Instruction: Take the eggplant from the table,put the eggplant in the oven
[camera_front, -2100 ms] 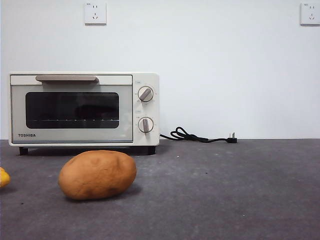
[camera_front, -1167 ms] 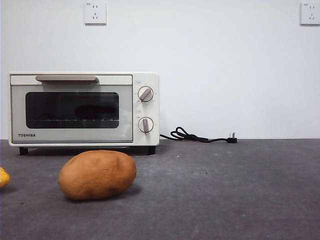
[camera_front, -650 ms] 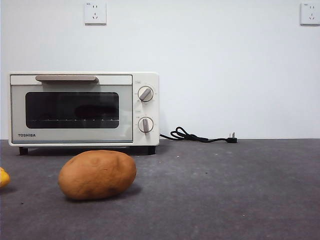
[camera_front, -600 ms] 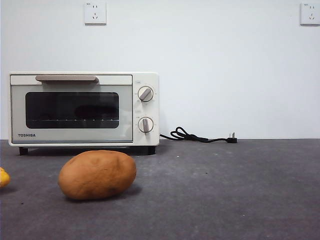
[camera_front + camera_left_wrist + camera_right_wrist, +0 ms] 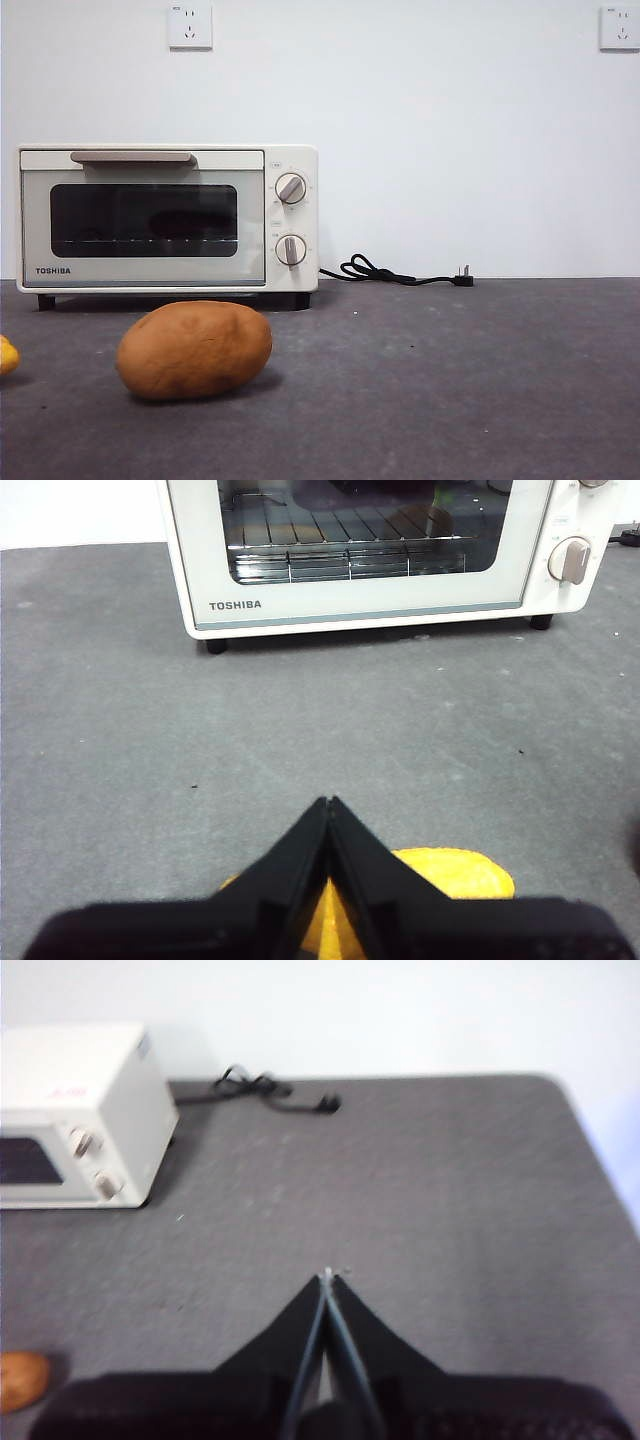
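Door of the cream-white boxy oven [image 5: 168, 218] is closed; both tools [image 5: 329, 805] [image 5: 328, 1276] are pinched together, holding nothing, above the dark grey worktop [image 5: 450, 380]; eggplant dimly visible behind the oven glass.

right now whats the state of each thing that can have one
oven: door shut, a dark shape dimly behind the glass
plug: unplugged, lying on the table
potato: resting on the table
left pincer: shut, empty, above a yellow thing
right pincer: shut, empty
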Motion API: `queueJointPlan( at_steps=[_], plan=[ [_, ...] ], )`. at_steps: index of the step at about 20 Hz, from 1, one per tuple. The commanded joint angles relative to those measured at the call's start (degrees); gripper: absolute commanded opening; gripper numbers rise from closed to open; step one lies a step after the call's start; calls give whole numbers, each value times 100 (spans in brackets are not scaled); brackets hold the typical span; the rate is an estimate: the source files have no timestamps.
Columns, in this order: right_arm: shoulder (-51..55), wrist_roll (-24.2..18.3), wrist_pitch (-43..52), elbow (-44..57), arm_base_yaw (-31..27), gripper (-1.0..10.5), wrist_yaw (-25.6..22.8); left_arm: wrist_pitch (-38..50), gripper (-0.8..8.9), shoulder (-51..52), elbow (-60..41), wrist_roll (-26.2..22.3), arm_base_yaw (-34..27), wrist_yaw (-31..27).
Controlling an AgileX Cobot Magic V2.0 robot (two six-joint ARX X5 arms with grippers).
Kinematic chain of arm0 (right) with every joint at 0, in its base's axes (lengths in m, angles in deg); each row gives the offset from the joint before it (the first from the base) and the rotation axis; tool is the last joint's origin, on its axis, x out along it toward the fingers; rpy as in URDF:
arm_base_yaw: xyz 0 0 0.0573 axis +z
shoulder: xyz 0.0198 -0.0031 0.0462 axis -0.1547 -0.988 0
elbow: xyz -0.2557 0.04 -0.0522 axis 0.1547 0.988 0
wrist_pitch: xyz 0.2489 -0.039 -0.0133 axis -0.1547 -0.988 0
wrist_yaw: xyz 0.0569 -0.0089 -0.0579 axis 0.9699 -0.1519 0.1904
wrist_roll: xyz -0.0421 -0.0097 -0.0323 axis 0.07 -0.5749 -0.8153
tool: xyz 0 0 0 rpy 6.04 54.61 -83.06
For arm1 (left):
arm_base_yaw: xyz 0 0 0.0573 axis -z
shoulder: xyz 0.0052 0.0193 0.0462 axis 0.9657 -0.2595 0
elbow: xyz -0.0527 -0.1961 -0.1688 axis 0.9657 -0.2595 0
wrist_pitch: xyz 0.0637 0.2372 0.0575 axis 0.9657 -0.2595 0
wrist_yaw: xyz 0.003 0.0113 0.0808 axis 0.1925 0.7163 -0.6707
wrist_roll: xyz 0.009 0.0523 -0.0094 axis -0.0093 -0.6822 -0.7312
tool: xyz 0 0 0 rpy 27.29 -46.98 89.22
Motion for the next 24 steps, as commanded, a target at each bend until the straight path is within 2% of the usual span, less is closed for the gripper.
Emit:
queueJointPlan(
  at_steps=[1, 5, 7, 11, 13, 17, 20, 24],
  plan=[
    [450, -431, -142, 195, -361, 1, 101, 42, -4, 7, -37, 33, 13, -2],
    [1386, -841, -76, 931, -691, 1, 101, 42, -4, 7, -37, 33, 13, -2],
    [1965, -861, 763, 1735, -699, 1, 127, 39, -4, 7, -37, 33, 13, -2],
    [3058, -765, 3139, 3849, -699, 1, 772, 39, -4, 7, -37, 33, 13, -2],
    [3366, -518, 4245, 4953, -699, 1, 1005, 39, -4, 7, -37, 33, 13, -2],
    [3685, 236, 5812, 6824, -693, 1, 1021, 39, -4, 7, -37, 33, 13, 0],
    [3825, 697, 6356, 7796, -688, 1, 1021, 42, -4, 7, -37, 33, 13, -2],
    [3895, 776, 6566, 8500, -688, 1, 981, 39, -4, 7, -37, 33, 13, -2]
  ],
)
